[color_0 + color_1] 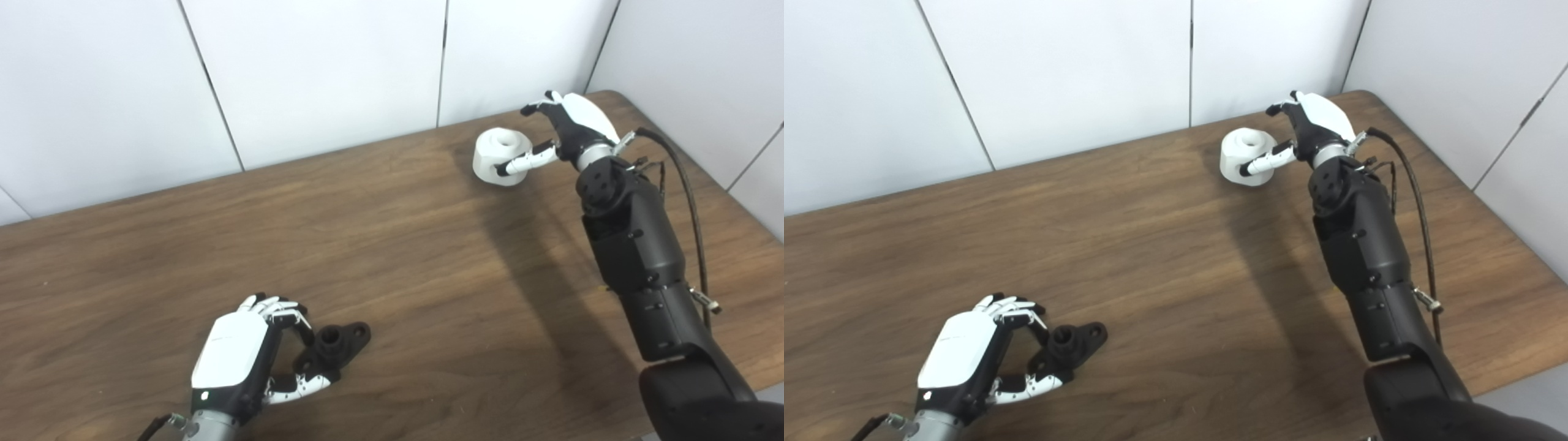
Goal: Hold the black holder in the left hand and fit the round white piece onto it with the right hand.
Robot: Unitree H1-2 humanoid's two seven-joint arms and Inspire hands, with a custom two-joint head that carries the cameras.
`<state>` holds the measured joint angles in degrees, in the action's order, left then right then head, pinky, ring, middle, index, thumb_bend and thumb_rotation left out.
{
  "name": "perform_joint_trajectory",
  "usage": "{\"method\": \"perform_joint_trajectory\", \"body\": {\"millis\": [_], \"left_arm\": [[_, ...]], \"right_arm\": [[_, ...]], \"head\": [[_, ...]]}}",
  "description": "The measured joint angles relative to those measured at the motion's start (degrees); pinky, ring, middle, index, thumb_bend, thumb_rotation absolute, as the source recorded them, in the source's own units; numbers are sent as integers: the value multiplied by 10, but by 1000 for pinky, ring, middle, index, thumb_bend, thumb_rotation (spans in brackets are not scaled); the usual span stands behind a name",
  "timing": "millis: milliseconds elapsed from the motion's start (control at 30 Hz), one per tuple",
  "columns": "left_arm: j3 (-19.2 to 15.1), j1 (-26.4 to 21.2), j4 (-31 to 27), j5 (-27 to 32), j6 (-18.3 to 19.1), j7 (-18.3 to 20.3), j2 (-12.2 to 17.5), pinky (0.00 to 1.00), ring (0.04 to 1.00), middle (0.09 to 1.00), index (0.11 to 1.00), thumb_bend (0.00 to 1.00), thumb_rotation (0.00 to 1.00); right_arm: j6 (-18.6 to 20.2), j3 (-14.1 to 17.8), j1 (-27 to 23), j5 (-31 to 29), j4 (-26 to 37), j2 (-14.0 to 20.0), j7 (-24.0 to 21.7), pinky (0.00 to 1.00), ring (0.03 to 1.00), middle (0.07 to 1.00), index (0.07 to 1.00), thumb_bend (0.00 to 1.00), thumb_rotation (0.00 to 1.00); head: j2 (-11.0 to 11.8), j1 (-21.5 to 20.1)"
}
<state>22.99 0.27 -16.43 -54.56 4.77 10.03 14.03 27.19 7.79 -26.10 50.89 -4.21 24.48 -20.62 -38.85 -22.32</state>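
Nearest the camera, the left hand (236, 361) sits low at the front edge of the table (398, 245), its white back turned up and its fingers (283, 310) curled over one end of the black holder (334, 346). The thumb comes in from below on the near side, so the hand looks closed around that end. Whether the holder is lifted or resting on the wood I cannot tell; it appears to lie flat, its short upright socket and the hole in its far lug pointing up and clear of the fingers.

Well apart, at the far right corner of the table, the right hand (1311, 128) reaches to the round white piece (1244, 156). One finger lies along the piece's near side, touching it, while the others arch over behind it. This hand seems spread and only beginning to close: a grip about to be taken, not one already made. The piece stands on the table with its central hole facing up.

My judgement is that the work is at its grasping stage, with the fitting not yet begun. Next, the right hand must close firmly on the white piece, lift it, and carry it across the table. Its hole must then be lined up over the holder's socket while the left hand keeps the holder steady.

No brand, label or writing can be read anywhere.
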Motion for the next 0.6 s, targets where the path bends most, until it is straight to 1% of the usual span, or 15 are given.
{"method": "perform_joint_trajectory", "body": {"millis": [200,367,600], "left_arm": [[-1,1,0,0,0,-1,0,936,843,748,486,520,46],[-1,1,0,0,0,-1,-1,935,846,748,486,520,46],[-1,1,1,0,-1,-3,-1,936,844,748,486,520,46]], "right_arm": [[0,-9,-6,11,-9,6,-11,1000,1000,1000,810,955,313],[0,-13,-6,11,-25,6,-13,1000,1000,1000,796,938,300],[0,-24,-7,11,-38,6,-14,1000,1000,1000,777,924,313]], "head": [[-1,2],[0,10],[-2,12]]}}
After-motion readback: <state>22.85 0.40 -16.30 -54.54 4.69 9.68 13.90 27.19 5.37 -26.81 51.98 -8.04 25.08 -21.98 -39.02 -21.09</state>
